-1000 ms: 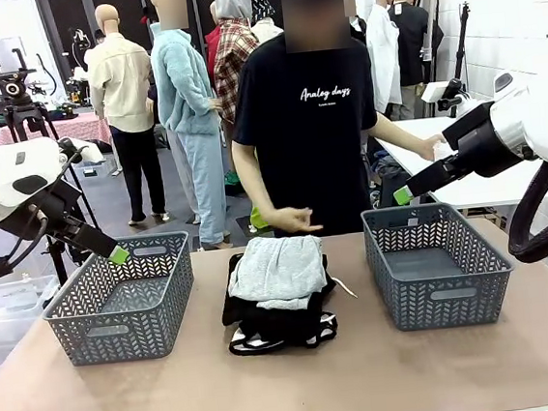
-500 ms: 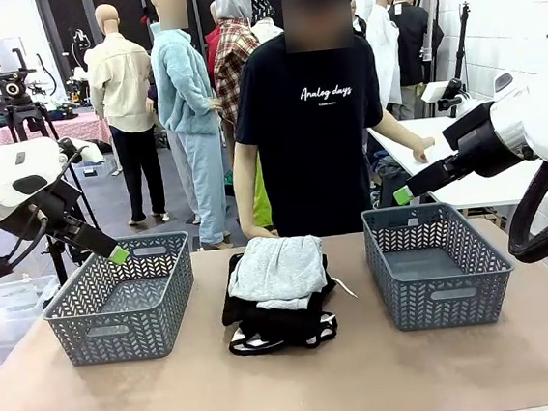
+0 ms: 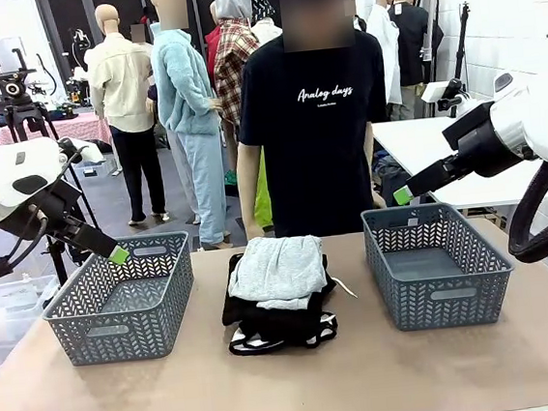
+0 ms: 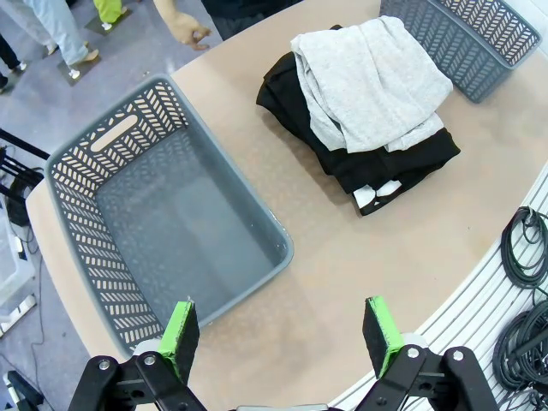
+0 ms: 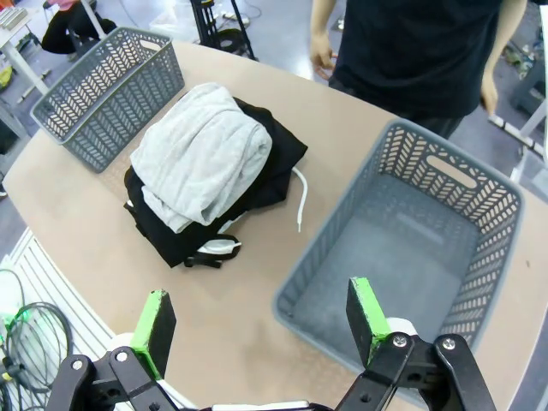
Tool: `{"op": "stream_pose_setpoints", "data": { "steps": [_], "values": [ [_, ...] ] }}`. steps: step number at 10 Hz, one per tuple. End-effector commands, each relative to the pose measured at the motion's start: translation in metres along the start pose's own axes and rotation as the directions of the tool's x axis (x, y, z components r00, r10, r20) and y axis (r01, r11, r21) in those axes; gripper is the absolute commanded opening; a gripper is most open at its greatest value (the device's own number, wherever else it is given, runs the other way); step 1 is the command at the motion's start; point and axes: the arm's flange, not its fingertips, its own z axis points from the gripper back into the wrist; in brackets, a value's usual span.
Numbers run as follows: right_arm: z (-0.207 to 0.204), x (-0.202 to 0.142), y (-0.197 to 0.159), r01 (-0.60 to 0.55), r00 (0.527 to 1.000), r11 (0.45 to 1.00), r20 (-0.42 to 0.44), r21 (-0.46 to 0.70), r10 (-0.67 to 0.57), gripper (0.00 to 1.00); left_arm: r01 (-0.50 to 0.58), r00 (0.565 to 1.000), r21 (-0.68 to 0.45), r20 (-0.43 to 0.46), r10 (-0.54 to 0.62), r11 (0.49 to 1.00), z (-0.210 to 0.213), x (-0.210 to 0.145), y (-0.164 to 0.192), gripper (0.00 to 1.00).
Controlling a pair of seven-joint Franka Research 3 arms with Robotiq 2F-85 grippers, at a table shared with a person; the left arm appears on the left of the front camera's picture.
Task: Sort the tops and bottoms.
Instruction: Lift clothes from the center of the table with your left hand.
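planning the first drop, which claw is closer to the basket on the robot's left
Left. The left claw hovers open high up by the near side of the left basket. The right claw hangs open high up by the near side of the right basket.

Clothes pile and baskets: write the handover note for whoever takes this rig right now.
Left gripper: jaws open, holding nothing, raised near the left basket.
Right gripper: jaws open, holding nothing, raised near the right basket.
Clothes: one pile on the table between the baskets. The grey top is uppermost, black garments lie under it, and a black garment with white patches shows at the bottom.
Done: nothing sorted yet.
Left: everything; the grey top is probably the first pick.
The person stands at the far edge, hands off the pile.
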Motion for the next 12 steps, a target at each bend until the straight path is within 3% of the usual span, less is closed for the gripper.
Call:
{"op": "stream_pose_setpoints", "data": {
  "steps": [1,12],
  "values": [
    [-0.0018,0.0002,-0.0005,0.012,1.000,1.000,0.008,0.018,-0.012,1.00,0.000,1.000,0.000,0.002,0.000,1.000,0.0016,-0.0008,0.0015,1.00],
    [-0.0018,0.0002,-0.0005,0.012,1.000,1.000,0.008,0.018,-0.012,1.00,0.000,1.000,0.000,0.002,0.000,1.000,0.0016,-0.0008,0.0015,1.00]
  ]
}}
